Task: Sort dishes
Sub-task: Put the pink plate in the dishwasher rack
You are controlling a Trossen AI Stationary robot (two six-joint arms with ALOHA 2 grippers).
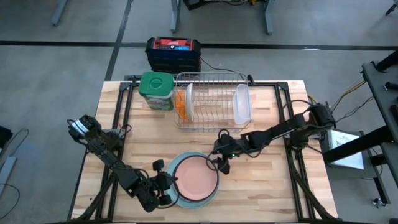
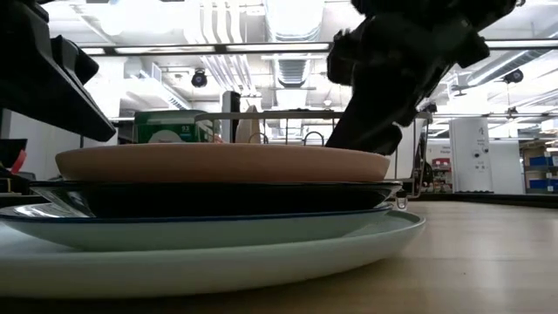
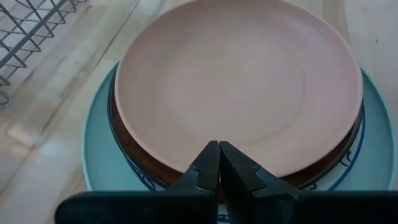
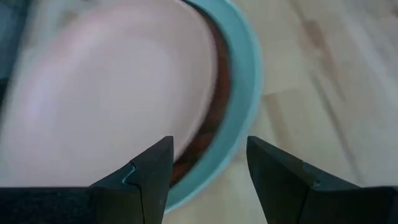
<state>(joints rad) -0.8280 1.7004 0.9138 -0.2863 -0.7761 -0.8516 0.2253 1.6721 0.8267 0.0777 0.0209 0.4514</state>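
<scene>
A stack of plates sits near the table's near edge: a pink plate (image 1: 198, 174) (image 3: 242, 81) on top, a dark red plate (image 3: 134, 158) under it, and a large light blue plate (image 1: 175, 164) (image 4: 247, 74) at the bottom on the table. An orange plate (image 1: 181, 102) stands on edge in the wire rack (image 1: 211, 106). My left gripper (image 1: 166, 184) (image 3: 219, 149) is shut at the stack's left side. My right gripper (image 1: 222, 165) (image 4: 208, 162) hovers open over the stack's right rim, touching nothing. My left gripper comes at the stack slanting down from the table's left. Its shut fingertips (image 3: 210, 155) lie at the pink plate's rim (image 3: 186, 163). I cannot tell whether they touch it.
The rack at the far middle also holds a clear plastic tub (image 1: 242, 104). A green-lidded jar (image 1: 156, 90) stands left of the rack. A black box with a red top (image 1: 173, 53) sits beyond the far edge. Bare wood lies right of the stack.
</scene>
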